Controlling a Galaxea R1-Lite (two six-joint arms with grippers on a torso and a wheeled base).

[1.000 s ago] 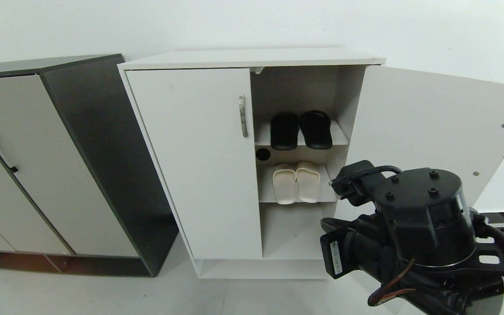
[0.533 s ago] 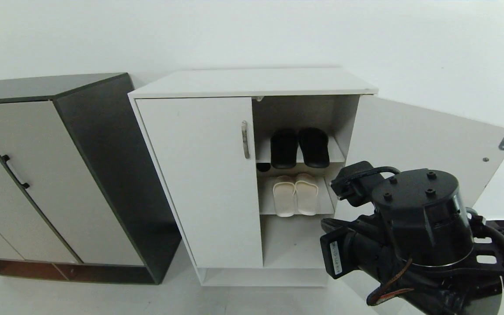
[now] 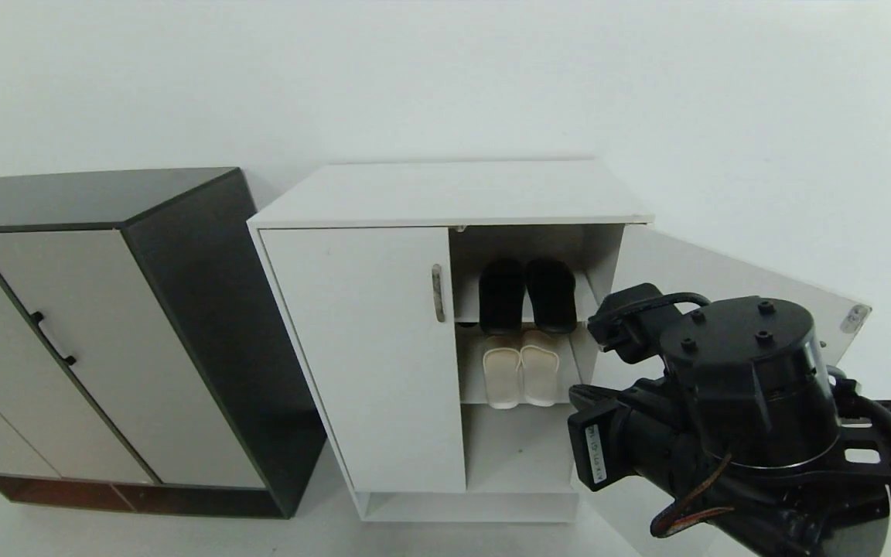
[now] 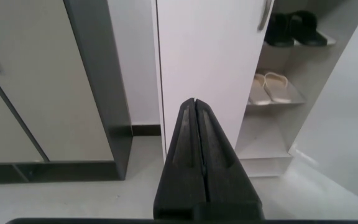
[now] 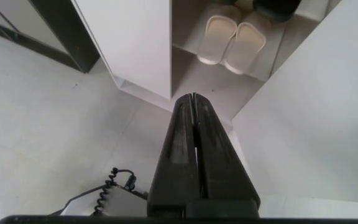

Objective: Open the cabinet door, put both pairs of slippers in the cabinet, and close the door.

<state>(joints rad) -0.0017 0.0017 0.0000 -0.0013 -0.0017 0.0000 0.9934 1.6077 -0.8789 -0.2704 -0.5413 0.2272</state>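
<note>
1. We have the black slippers side by side on the upper shelf of the white cabinet.
2. The cream slippers sit as a pair on the shelf just below them.
3. The cabinet's right door stands swung wide open. The left door is shut, with its metal handle at the inner edge.
4. We see the left gripper with fingers pressed together, holding nothing, out in front of the shut door and apart from it.
5. The right gripper is likewise closed and empty, over the floor before the open compartment.
6. A dark cabinet stands just beside the white one, on the robot's left.
</note>
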